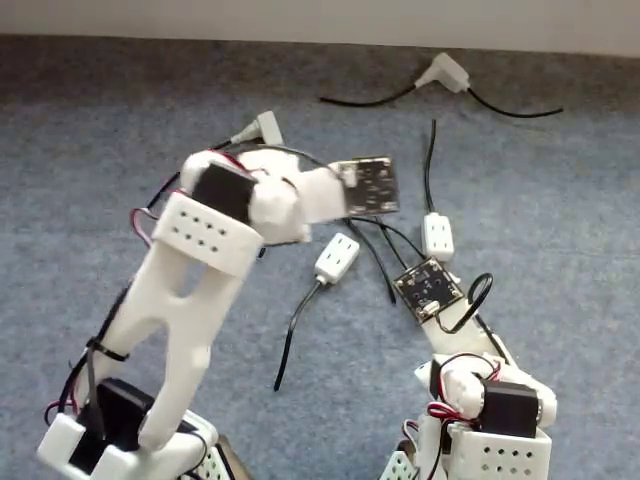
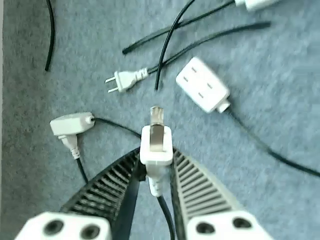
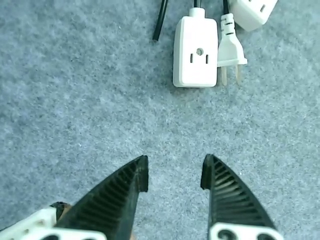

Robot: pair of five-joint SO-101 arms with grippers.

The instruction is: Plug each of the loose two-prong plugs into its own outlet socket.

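Your left gripper (image 2: 156, 156) is clenched on a two-prong plug (image 2: 156, 137) above the grey carpeted tabletop (image 2: 280, 90), an outlet socket (image 2: 202, 84) lying just ahead, while your right gripper (image 3: 174, 172) hangs released short of a second socket (image 3: 195, 52).

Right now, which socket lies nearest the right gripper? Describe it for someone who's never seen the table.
On the grey carpet, look just ahead of the right gripper, which is open. The white socket block there has a loose plug lying alongside it. Unlike the multi-outlet block nearby, its face shows one pair of slots plus a round hole.
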